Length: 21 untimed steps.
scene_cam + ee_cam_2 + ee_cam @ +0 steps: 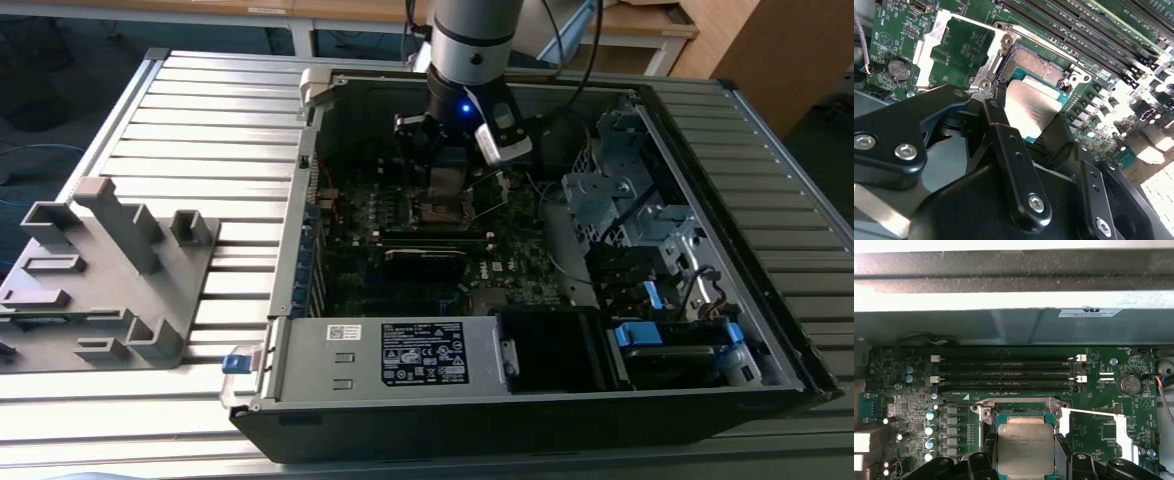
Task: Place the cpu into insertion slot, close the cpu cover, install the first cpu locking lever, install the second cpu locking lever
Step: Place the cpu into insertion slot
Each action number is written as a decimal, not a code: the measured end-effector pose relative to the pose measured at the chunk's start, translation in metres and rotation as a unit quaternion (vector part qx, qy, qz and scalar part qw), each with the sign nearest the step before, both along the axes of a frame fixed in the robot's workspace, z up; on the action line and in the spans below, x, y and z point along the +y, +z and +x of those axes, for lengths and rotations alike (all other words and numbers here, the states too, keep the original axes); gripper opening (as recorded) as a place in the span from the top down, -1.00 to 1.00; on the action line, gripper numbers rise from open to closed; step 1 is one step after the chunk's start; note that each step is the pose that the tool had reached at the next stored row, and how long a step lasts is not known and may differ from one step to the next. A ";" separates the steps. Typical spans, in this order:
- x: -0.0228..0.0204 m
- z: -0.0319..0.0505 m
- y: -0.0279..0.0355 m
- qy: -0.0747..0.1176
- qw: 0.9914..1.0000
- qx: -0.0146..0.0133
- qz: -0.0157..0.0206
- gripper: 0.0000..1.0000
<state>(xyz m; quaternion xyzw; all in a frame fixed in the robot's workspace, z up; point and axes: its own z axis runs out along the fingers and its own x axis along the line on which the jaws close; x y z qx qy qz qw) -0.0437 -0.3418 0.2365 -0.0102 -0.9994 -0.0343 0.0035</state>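
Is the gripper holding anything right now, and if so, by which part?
Yes. The gripper holds the cpu by two opposite side edges, one finger on each, leaving its metal top uncovered, just above the open socket.

My fingers (pixel 1004 142) are matt black and smooth; whether metal or hard plastic cannot be told. Their screw heads (pixel 1035 201) are bright bare steel. The cpu (pixel 1025 449) has a dull grey-beige metal top, flat and smooth. The cpu cover (pixel 934 42) is thin bare metal, silvery and reflective. The motherboard (pixel 1114 395) is green lacquered board, slightly glossy. The table (pixel 200 120) is ribbed pale matt metal. The fixture (pixel 114 270) looks like grey matt plastic.
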 end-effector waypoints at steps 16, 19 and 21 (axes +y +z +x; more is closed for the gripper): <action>0.0000 -0.0004 -0.0031 0.000 1.000 -0.001 0.000 -0.08; 0.0000 -0.0004 -0.0032 0.000 1.000 -0.001 0.000 -0.08; 0.0000 -0.0004 -0.0032 0.000 1.000 -0.001 0.000 -0.08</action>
